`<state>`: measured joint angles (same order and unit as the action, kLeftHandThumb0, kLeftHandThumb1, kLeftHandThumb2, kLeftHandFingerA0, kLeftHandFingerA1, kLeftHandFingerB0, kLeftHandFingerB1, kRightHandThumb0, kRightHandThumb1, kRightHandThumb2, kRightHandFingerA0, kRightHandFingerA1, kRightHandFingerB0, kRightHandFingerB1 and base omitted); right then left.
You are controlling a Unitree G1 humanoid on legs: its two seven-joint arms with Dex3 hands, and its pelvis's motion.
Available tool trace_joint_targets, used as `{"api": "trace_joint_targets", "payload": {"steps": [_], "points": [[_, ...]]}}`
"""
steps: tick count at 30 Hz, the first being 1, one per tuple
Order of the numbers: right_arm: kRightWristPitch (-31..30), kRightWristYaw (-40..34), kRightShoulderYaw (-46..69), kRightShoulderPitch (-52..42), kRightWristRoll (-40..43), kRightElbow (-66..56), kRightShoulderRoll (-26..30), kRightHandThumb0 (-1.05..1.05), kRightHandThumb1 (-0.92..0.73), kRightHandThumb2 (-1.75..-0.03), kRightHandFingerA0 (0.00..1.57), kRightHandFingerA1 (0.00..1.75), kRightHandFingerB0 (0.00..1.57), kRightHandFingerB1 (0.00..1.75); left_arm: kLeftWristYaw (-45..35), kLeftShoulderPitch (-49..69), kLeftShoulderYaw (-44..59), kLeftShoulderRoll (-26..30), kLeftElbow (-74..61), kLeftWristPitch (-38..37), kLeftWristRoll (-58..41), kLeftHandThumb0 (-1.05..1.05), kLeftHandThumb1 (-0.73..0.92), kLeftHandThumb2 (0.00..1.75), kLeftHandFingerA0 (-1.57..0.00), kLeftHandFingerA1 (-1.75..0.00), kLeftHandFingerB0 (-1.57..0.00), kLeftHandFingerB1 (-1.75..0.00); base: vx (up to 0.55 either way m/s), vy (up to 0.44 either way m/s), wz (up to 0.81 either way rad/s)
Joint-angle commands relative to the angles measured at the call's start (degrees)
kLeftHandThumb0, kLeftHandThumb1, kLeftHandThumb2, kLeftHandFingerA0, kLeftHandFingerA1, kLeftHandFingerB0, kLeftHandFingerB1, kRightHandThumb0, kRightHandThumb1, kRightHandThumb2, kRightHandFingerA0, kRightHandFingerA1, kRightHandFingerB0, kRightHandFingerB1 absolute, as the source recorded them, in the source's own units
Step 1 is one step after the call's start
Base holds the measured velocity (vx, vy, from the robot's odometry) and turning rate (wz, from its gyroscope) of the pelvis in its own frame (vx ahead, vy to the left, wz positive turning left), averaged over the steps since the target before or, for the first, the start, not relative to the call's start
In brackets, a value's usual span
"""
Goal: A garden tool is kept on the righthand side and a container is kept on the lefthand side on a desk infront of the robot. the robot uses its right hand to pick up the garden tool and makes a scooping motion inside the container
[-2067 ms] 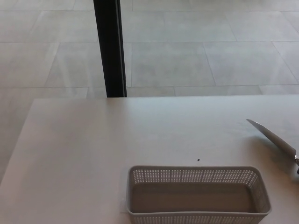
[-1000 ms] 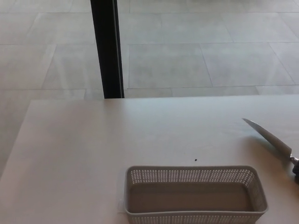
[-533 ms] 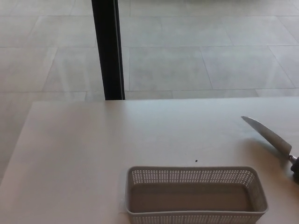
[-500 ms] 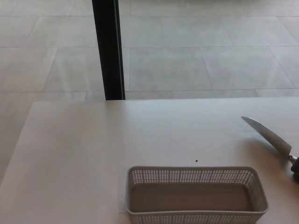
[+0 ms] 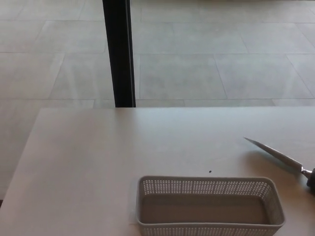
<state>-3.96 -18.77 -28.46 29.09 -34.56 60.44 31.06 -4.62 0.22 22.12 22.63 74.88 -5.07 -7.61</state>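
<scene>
While the pale desk [image 5: 98,162] fills the lower part of the head view, a grey perforated container [image 5: 210,206] sits at its near edge, a little toward the right of the middle, its long sides parallel to that edge and its inside bare. Up from the container's far wall, a tiny dark speck [image 5: 210,172] marks the desk surface. Toward the right edge of the desk lies the garden tool [image 5: 273,154], a narrow, shiny metal blade whose pointed tip aims toward the desk's far left and whose other end runs off at the right border of the view. Its tip is apart from the container, beyond the container's far right corner. At that right border, just where the blade meets its handle end, a small dark shape [image 5: 311,178] shows; too little of it is visible to tell whether it is the robot's right hand, so how its fingers stand cannot be told. No left hand shows. Beyond the far edge of the desk, a black upright post [image 5: 119,51] stands against a floor of large pale tiles [image 5: 206,49].
</scene>
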Motion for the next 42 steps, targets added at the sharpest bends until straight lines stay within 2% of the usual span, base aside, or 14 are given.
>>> {"api": "trace_joint_targets", "payload": {"steps": [1,5,9,13,14,15,16,17,19,21,22,30,34,42], "points": [[2.3,3.5,-3.3,-7.6,-1.7,5.5,-5.2,-0.35,-0.41,-1.33,1.24,1.55,1.06,1.37,0.9,-0.5,-0.4,1.4,-0.2,0.4,0.3,-0.33,-0.34,1.41,-1.08,-1.16,-0.93,-1.16,0.00,0.000,0.00],[6.3,1.3,-1.7,-8.4,-0.2,5.3,-4.0,-0.32,-0.51,-1.26,1.39,1.37,0.99,1.05,1.0,-1.0,-0.3,1.6,-0.1,0.6,0.2,-0.25,-0.37,1.41,-1.10,-1.18,-0.96,-1.17,0.00,0.000,0.00],[12.9,-1.9,1.4,-9.2,2.3,3.8,-1.2,-0.43,-0.52,-1.18,1.20,1.55,0.95,1.38,0.0,-1.1,-0.3,1.8,-0.2,0.5,0.1,-0.27,-0.38,1.42,-1.04,-1.17,-0.93,-1.20,0.00,0.000,0.00],[17.9,-2.6,6.1,-9.0,6.1,3.2,-0.5,-0.40,-0.52,-1.15,1.13,1.57,0.87,1.29,0.7,-0.9,-1.4,2.3,0.0,0.9,1.3,-0.26,-0.33,1.39,-1.03,-1.16,-0.93,-1.14,0.00,0.000,0.00],[17.7,-5.1,5.8,-8.7,4.6,2.8,0.3,-0.41,-0.51,-1.11,1.14,1.53,0.80,1.07,0.3,-0.8,-0.7,2.1,0.0,0.7,0.4,-0.03,-0.16,0.90,-1.09,-1.09,-0.94,-1.01,0.00,0.000,0.00],[17.8,-5.6,6.2,-8.7,4.4,2.4,0.6,-0.41,-0.51,-1.11,1.14,1.53,0.80,1.07,0.0,-0.8,0.1,1.9,0.0,0.8,-0.4,-0.03,-0.16,0.90,-1.09,-1.09,-0.94,-1.01,0.00,0.000,0.00],[19.2,-6.8,7.5,-8.7,5.4,2.5,0.4,-0.34,-0.43,-1.26,1.19,1.65,0.84,1.37,0.6,-1.0,0.2,1.8,0.2,1.0,-0.4,-0.04,-0.38,1.42,-1.07,-1.20,-0.94,-1.18,0.00,0.000,0.00],[19.6,-6.9,8.0,-8.5,5.2,2.6,0.3,-0.34,-0.43,-1.26,1.19,1.65,0.84,1.37,0.7,-1.0,0.3,1.9,0.2,1.0,-0.5,-0.04,-0.38,1.42,-1.07,-1.20,-0.94,-1.18,0.00,0.000,0.00],[23.6,-8.2,11.6,-9.0,8.3,1.3,0.1,-0.33,-0.34,-1.29,1.57,1.66,1.34,1.55,0.4,-1.0,-0.1,2.1,0.3,0.6,0.0,-0.07,-0.41,1.41,-1.07,-1.19,-0.96,-1.17,0.00,0.000,0.00],[23.8,-10.8,12.6,-8.7,7.4,0.2,0.7,-0.48,-0.42,-1.30,1.53,1.63,1.27,1.51,0.1,-0.7,-0.6,2.3,-0.2,0.0,0.5,-0.14,-0.41,1.45,-1.01,-1.18,-0.95,-1.15,0.00,0.000,0.00],[25.1,-11.7,13.1,-8.9,7.4,-0.1,0.9,-0.39,-0.38,-1.44,1.42,1.75,1.01,1.75,0.3,-0.6,-0.8,2.4,-0.2,0.0,0.7,-0.13,-0.41,1.43,-1.05,-1.17,-0.97,-1.15,0.00,0.000,0.00],[28.2,-15.0,16.5,-9.8,6.8,-4.1,1.1,-0.48,-0.55,-1.50,1.46,1.75,1.17,1.75,0.3,-0.2,-0.6,2.6,0.0,0.0,0.4,-0.05,-0.40,1.41,-1.11,-1.18,-1.02,-1.15,0.00,0.000,0.00],[29.3,-17.6,17.2,-10.1,4.5,-8.3,3.4,-0.41,-0.51,-1.45,1.39,1.75,0.85,1.75,0.1,0.0,-0.8,2.8,-0.2,0.0,0.4,-0.06,-0.39,1.42,-1.04,-1.18,-0.96,-1.14,0.00,0.000,0.00],[29.6,-16.8,21.4,-11.3,4.0,-18.3,7.4,-0.31,-0.52,-1.39,1.27,1.75,0.79,1.75,-0.2,0.1,-0.7,3.2,-0.1,0.3,-0.1,-0.06,-0.43,1.41,-1.11,-1.16,-1.01,-1.14,0.00,0.000,0.00]]}}
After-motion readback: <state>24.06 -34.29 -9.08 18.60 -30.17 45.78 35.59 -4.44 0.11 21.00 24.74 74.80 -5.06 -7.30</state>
